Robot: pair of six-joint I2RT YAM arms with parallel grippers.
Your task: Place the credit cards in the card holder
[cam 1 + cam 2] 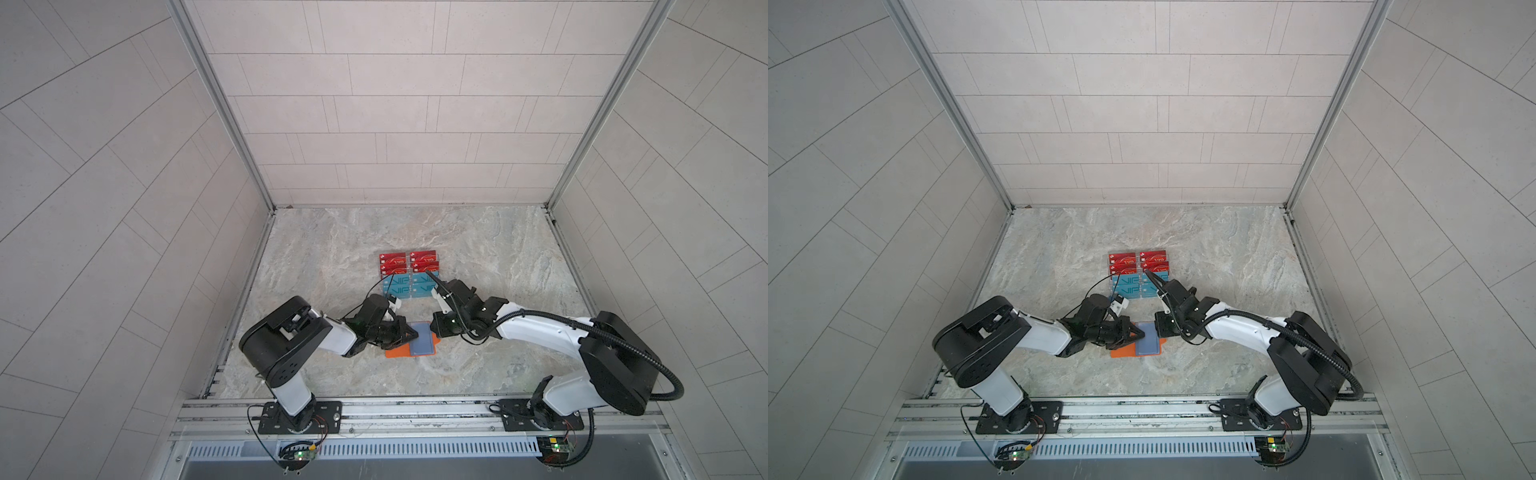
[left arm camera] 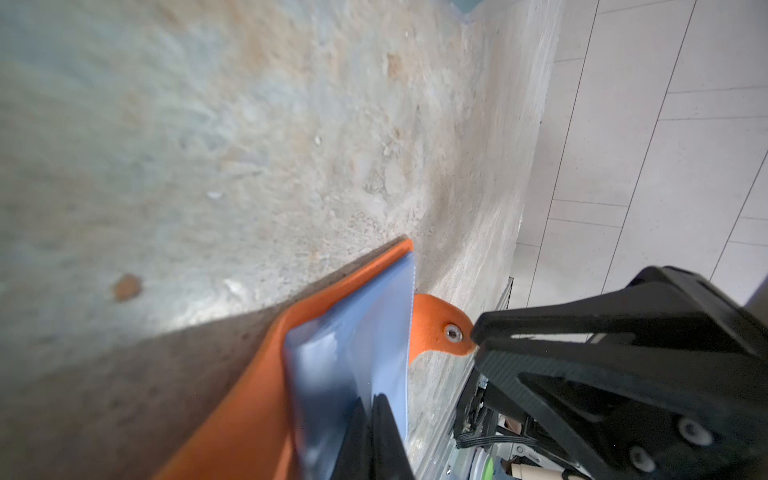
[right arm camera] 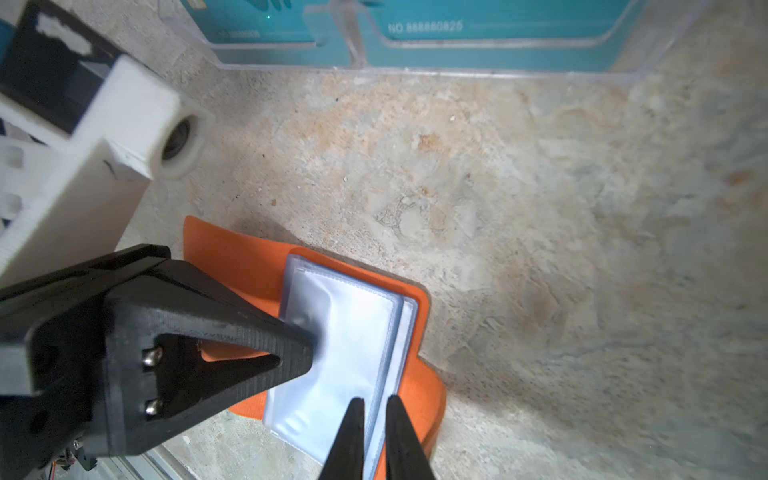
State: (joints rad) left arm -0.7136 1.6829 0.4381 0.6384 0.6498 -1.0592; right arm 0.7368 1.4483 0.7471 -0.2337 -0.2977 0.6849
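**Lying open: card holder between both grippers**

On the marble tabletop (image 1: 478, 257), at mid-frame in both top views, the credit cards (image 1: 392, 261) are stood in a clear rack (image 3: 498, 68), red rows above teal, with their long sides running left to right. Just below the rack the card holder (image 1: 395, 352) is spread flat. Its long axis runs left to right and its strap tab (image 2: 436, 328) is pointed right. The left gripper (image 1: 414, 333) is closed, its tips at the clear sleeves (image 1: 420, 338) near the spine. The right gripper (image 3: 375, 401) is set at the sleeves' free edge with its jaws a narrow gap apart; whether anything is gripped cannot be told.
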